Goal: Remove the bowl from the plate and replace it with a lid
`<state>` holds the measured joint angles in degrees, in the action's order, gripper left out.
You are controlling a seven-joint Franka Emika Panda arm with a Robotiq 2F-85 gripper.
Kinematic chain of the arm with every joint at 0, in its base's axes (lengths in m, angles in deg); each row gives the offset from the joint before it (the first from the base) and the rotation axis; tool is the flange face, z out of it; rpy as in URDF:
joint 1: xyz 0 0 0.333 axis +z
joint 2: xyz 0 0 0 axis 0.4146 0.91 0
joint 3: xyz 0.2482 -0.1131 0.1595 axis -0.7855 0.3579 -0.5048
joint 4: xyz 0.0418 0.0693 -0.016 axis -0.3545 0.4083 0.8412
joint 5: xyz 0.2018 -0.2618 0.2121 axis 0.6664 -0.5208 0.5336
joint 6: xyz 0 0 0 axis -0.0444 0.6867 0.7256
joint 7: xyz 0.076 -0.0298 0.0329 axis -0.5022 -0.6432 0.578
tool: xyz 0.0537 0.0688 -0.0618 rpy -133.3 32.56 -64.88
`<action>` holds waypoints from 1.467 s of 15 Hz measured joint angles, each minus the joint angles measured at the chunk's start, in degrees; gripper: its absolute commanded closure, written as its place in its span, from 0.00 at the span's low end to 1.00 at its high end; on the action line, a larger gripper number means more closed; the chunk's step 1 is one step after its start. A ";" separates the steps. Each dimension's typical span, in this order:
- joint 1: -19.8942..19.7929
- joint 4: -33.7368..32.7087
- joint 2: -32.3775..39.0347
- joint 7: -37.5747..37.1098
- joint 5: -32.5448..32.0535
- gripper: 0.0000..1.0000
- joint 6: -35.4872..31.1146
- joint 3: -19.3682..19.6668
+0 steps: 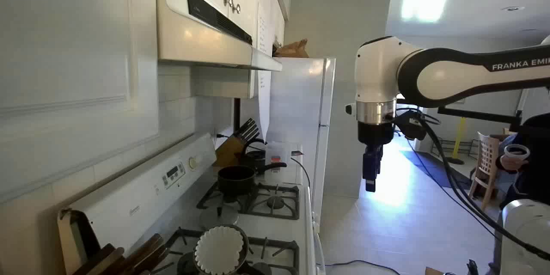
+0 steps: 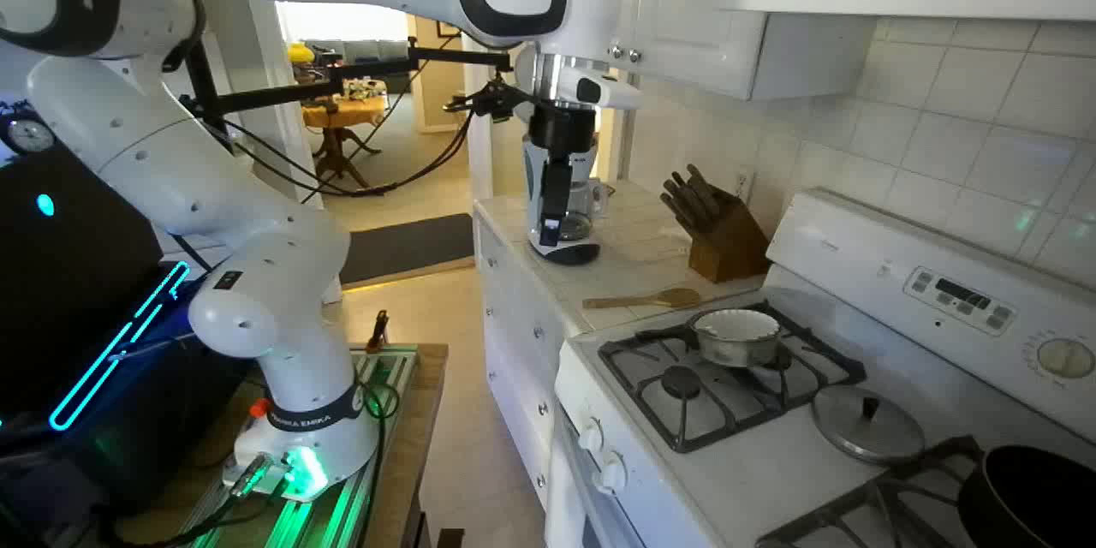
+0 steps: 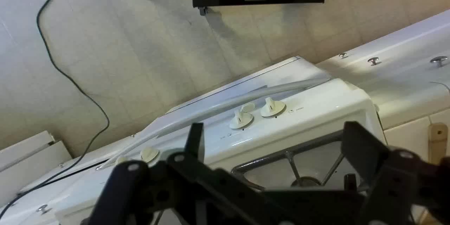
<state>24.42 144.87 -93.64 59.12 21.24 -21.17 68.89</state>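
The white bowl (image 1: 219, 250) with a scalloped rim sits on top of a small metallic pot (image 2: 738, 351) on a stove burner; the bowl (image 2: 738, 324) shows in both exterior views. No separate pale plate can be made out. The round grey lid (image 2: 865, 424) with a black knob lies on the stovetop between the burners; it also shows in an exterior view (image 1: 225, 218), partly behind the bowl. My gripper (image 1: 371, 184) points down, high up in front of the stove and apart from all these things. In the wrist view the gripper (image 3: 277, 140) is open, with nothing between its fingers.
A dark pan (image 1: 236, 179) stands on another burner. A knife block (image 2: 728, 235), a wooden spoon (image 2: 651, 300) and a coffee maker (image 2: 561, 205) stand or lie on the counter. The range hood (image 1: 215, 38) overhangs the stove. Stove knobs (image 3: 272, 107) stick out at the front.
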 measured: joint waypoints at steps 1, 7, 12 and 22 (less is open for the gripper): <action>0.00 0.00 0.00 0.00 0.00 0.00 -0.01 0.00; 0.00 0.00 0.00 0.00 0.00 0.00 -0.01 0.00; 0.05 0.17 0.58 -4.38 1.10 0.00 -1.55 0.16; 1.05 0.92 11.02 -17.16 4.85 0.00 -18.26 -3.76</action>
<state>25.46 145.79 -82.62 41.96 26.09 -39.43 65.13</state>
